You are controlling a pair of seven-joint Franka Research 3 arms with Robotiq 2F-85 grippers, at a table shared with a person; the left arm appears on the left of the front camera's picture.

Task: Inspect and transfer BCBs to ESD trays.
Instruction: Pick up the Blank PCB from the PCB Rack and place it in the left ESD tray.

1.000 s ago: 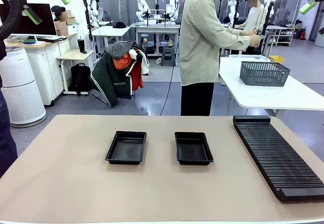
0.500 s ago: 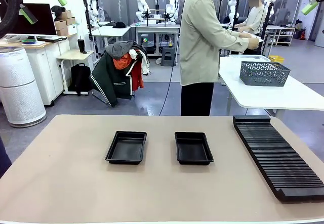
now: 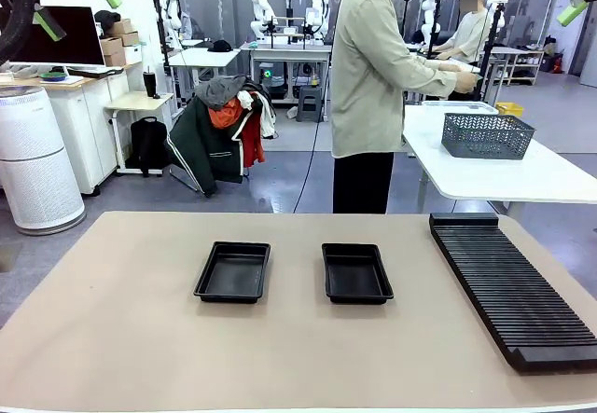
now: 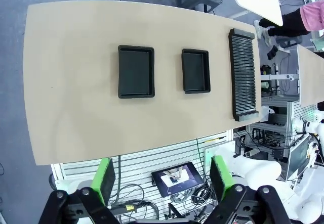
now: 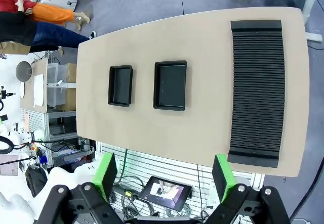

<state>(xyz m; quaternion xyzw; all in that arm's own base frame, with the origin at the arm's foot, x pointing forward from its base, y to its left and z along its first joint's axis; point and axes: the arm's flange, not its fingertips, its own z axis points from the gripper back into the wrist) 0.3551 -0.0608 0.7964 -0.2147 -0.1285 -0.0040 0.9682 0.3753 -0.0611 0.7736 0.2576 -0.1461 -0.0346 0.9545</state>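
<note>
Two shallow black plastic trays, a left tray [image 3: 232, 271] and a right tray [image 3: 356, 273], sit side by side, apart, empty, in the middle of the counter [image 3: 121, 338]. A long ribbed black rack [image 3: 513, 287] lies along the right edge. The front camera adds a person [image 3: 373, 77] beyond the far edge; the wrist cameras, overhead, show rounded corners and bare tan surface. Left jaws and right jaws stand wide, holding nothing.

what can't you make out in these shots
- Front view: what the person's hands hold, too small and far off.
- Front view: contents of the mesh basket, hidden by its wall.
- Front view: near right corner of the rack, cut off by the picture edge.
- Left wrist view: text on the tablet, too small.
</note>
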